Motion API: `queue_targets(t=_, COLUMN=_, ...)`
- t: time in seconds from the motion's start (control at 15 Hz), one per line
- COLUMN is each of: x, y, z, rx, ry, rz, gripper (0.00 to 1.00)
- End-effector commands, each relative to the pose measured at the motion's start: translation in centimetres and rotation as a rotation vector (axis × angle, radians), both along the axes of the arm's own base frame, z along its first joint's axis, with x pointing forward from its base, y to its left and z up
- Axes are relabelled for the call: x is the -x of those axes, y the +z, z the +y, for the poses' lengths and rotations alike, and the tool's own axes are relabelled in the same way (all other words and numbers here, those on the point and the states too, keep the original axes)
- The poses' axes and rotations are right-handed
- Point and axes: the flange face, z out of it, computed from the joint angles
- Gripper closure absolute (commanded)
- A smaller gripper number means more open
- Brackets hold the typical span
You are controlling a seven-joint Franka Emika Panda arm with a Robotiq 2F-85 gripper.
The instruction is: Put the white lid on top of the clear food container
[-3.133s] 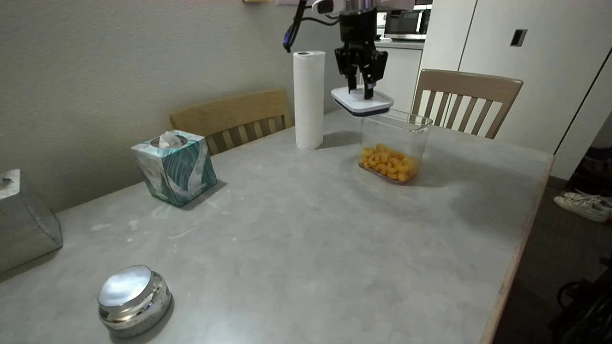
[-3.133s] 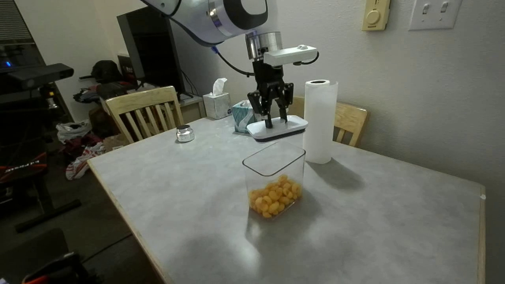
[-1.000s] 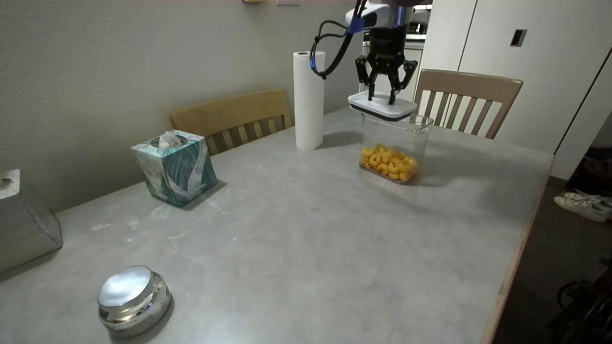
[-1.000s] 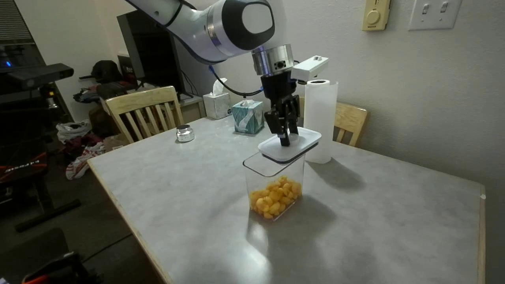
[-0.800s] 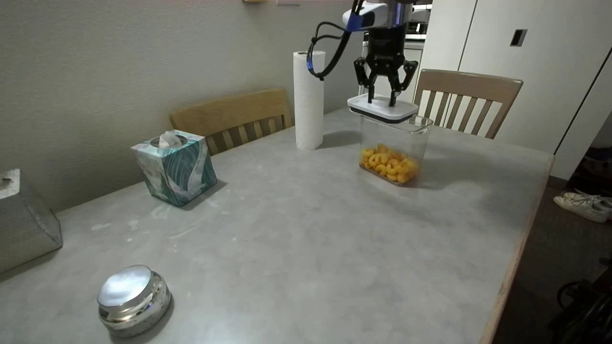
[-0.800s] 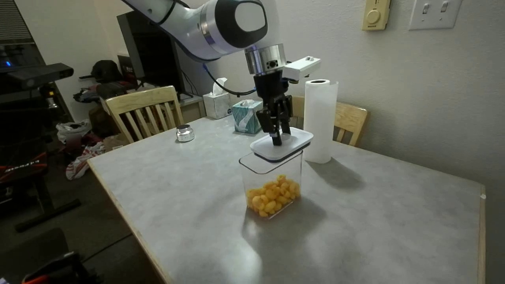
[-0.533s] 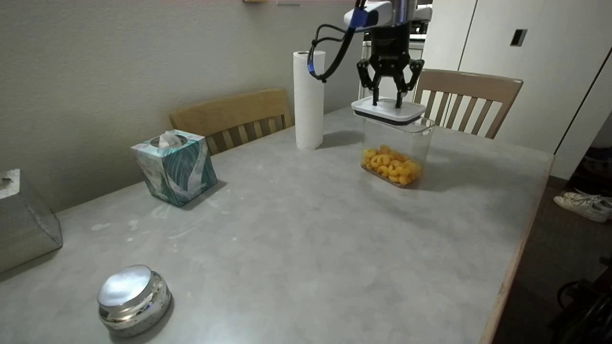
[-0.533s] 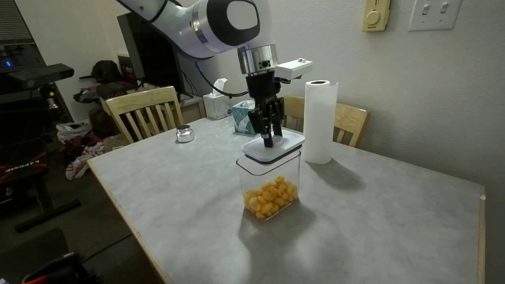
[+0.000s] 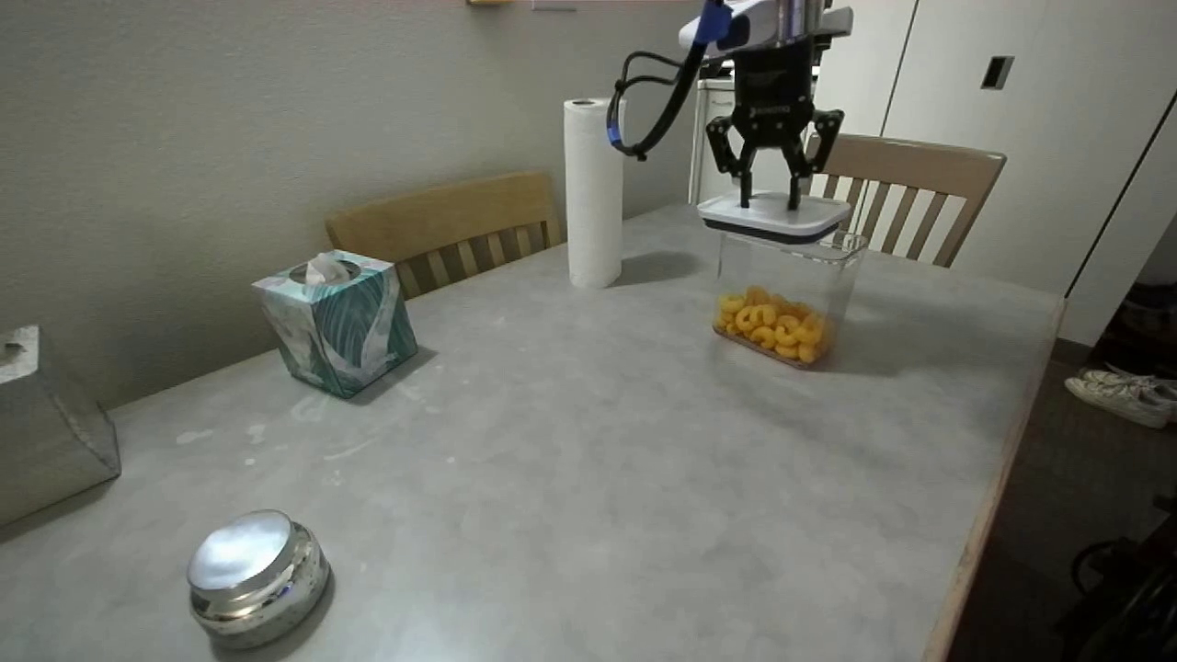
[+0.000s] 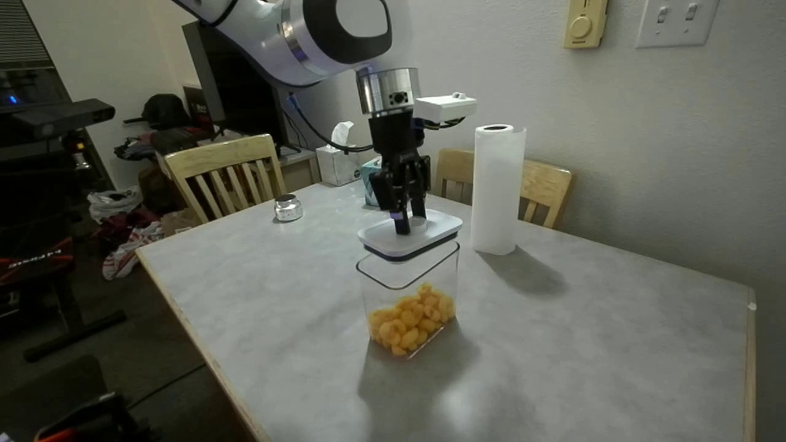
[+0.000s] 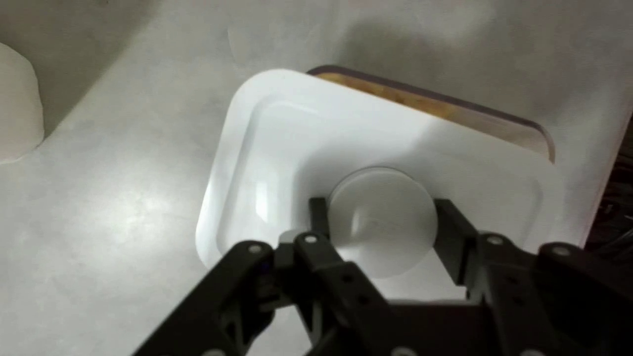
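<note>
Lid (image 9: 772, 215): one, white, held over the container (image 9: 791, 272) and out of line with its mouth; whether it touches the rim cannot be told.
Gripper (image 9: 770, 204): one, its two fingers (image 11: 452, 237) clamped on either side of the lid's round knob (image 11: 382, 222).
Container: one, clear, upright on the table (image 9: 570, 478), with yellow pieces (image 10: 410, 322) in its lower part, too heaped to count.
Paper roll (image 9: 595, 198): one, upright, near the container.
Tissue boxes: two, a teal box (image 9: 363, 331) and a grey box (image 9: 55, 441), the latter cropped at the frame's edge in an exterior view.
Metal jar (image 9: 257, 579): one, well apart from the container.
Chairs (image 9: 441, 210): two in each exterior view.
Wrist view: it alone gives the knob's full circle; a strip of container shows past a long edge of the lid.
Exterior views: white doors (image 9: 1039, 165) and a black screen (image 10: 242, 86) each appear in a single exterior view.
</note>
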Motion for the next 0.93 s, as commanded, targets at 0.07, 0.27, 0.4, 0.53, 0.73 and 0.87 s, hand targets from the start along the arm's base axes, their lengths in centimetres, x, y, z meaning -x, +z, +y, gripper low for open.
queue_targets(t=0.07, x=0.9, y=-0.3, z=-0.1, rx=0.032, ry=-0.042, rz=-0.097, gripper=0.71)
queue_targets(t=0.27, x=0.7, y=-0.1, z=-0.2, rx=0.051, ry=-0.078, rz=-0.158, gripper=0.71)
queue_targets(t=0.4, x=0.8, y=0.6, z=0.1, rx=0.068, ry=-0.093, rz=-0.172, gripper=0.71)
queue_targets(t=0.53, x=0.9, y=1.3, z=0.4, rx=0.085, ry=-0.106, rz=-0.175, gripper=0.71)
queue_targets(t=0.73, x=1.1, y=1.9, z=0.5, rx=0.101, ry=-0.102, rz=-0.164, gripper=0.71)
queue_targets(t=0.87, x=1.7, y=2.0, z=0.2, rx=0.106, ry=-0.079, rz=-0.136, gripper=0.71)
